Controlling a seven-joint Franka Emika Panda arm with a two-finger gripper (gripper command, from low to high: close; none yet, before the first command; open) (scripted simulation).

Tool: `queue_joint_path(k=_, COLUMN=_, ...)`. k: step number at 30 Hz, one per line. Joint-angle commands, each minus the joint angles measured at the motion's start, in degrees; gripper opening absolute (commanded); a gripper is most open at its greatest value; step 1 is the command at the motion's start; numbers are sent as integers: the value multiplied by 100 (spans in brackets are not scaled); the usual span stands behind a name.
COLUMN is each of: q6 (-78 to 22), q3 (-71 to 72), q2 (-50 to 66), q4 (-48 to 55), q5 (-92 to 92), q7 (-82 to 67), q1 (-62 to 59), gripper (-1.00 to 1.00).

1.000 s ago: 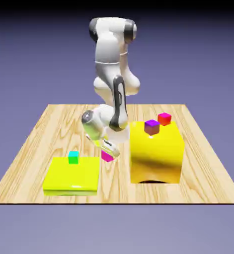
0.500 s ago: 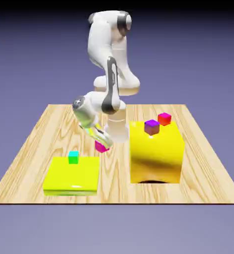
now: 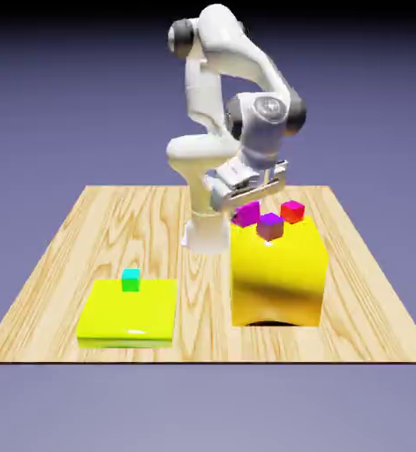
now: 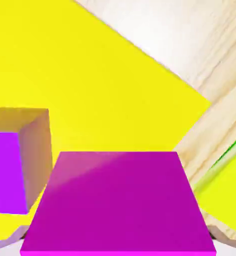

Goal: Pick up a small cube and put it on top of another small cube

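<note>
Fingers (image 3: 249, 198) gripping magenta cube (image 3: 246, 214) near yellow block's (image 3: 277, 274) far edge, purple cube (image 3: 270, 226) close at 4 o'clock in exterior view, open desk (image 3: 105, 229) toward 8 o'clock

What you have before you is a simulated tabletop scene, rendered rather than filmed. You can tell by the plain blue-violet backdrop (image 3: 361, 106), which darkens to black at the top, and by the flat, saturated colours. Your bench (image 3: 202, 335) is a bare slab of pale wood grain, its near edge cut sharply against that same blue-violet. On it you have only simple shapes: small coloured cubes, a low yellow-green block (image 3: 127, 309) and a tall yellow block (image 3: 277, 274), with a white robot arm (image 3: 198, 159) standing behind.
</note>
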Motion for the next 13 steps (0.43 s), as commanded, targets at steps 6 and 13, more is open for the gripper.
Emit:
queue_joint_path(k=6, q6=20, q3=417, q2=55, q4=-155, q5=-317, q7=-248, q1=362, gripper=-100)
queue_joint_path(k=13, q6=189, q3=406, q2=53, q4=-325, q5=-330, q7=-236, q1=355, gripper=100)
